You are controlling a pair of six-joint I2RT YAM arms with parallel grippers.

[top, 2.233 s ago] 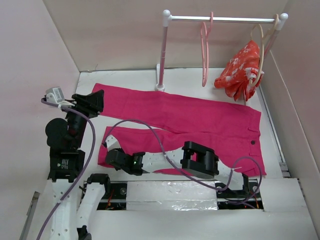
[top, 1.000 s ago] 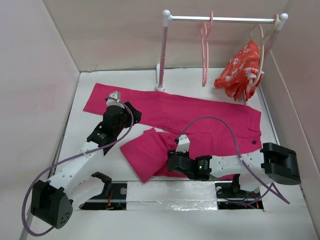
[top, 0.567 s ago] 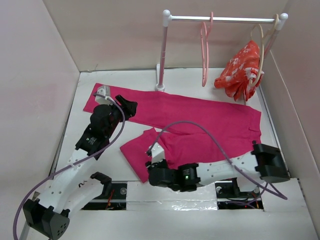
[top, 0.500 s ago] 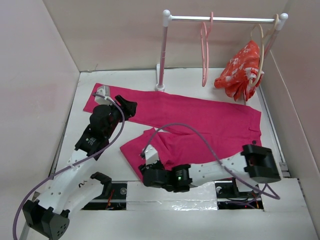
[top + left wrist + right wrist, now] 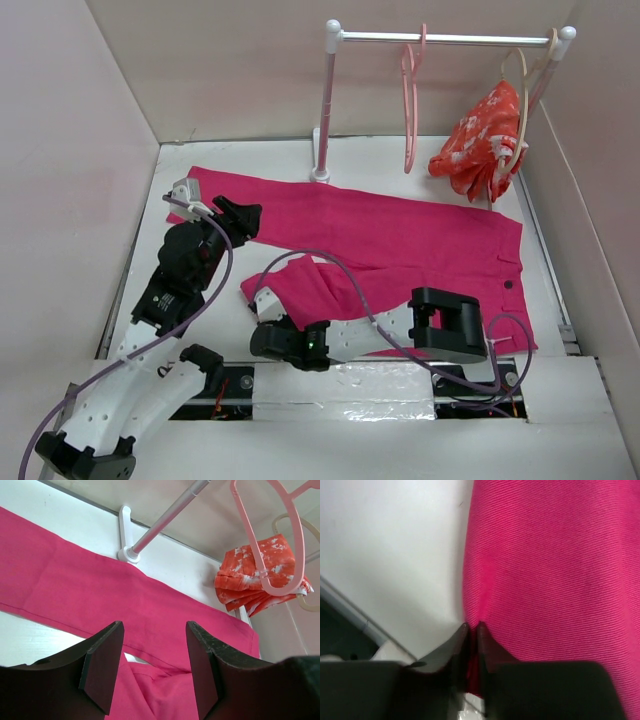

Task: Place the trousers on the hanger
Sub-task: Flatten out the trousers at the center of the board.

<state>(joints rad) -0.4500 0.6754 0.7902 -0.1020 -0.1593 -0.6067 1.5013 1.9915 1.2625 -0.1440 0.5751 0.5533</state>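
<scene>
trousers (image 5: 400, 235) flat on tabletop (image 5: 420, 155), long axis running left-right, waist at right end, leg ends at left; near leg is bunched back on itself. right gripper (image 5: 472, 628) sits at near-left edge of that bunched leg, pressed together and pinching a fold of the cloth hem right by the bare tabletop. left gripper (image 5: 155, 630) spread, holding nothing, hovering over left end of far leg. hanger (image 5: 408, 120) hangs on rail (image 5: 450, 38) at the back, beside floral garment (image 5: 478, 140), well apart from both grippers, up and right of the pinched hem; left gripper is the nearer one to it. likely next: lift the pinched leg end toward the back right, so cloth has to travel almost the whole tabletop depth. vs half a second ago: right gripper shifted left along near edge and stayed pressed together; left gripper backed off slightly left, spread as before
</scene>
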